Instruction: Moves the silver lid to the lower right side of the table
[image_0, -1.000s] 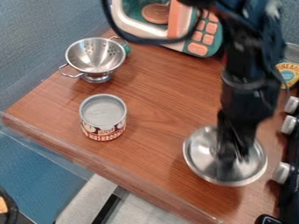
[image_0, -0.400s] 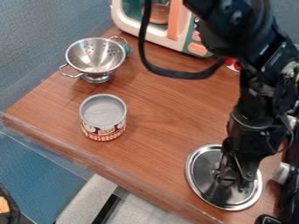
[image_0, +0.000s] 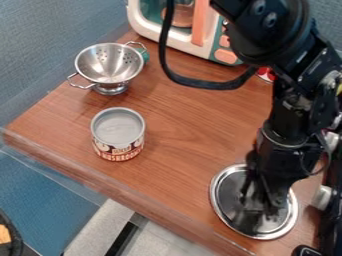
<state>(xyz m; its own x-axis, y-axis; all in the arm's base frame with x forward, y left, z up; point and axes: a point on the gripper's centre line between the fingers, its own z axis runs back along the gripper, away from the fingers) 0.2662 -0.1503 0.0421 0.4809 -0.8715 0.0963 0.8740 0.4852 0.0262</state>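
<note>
Item: one silver lid (image_0: 232, 201), flat at the table's (image_0: 190, 130) lower right, presumably where ordered; my gripper (image_0: 259, 204) above it, fingers parted, grasping nothing I can discern, apparently for release.

There is one robot arm (image_0: 286, 135) with one gripper (image_0: 260, 194) and one black cable (image_0: 207, 85). I count one silver lid (image_0: 234, 200), one colander (image_0: 110, 62) with two handles, one can (image_0: 119, 131), one toy microwave (image_0: 180, 38) and one table (image_0: 180, 125). Of the knobs (image_0: 323, 197), there are at least two.
</note>
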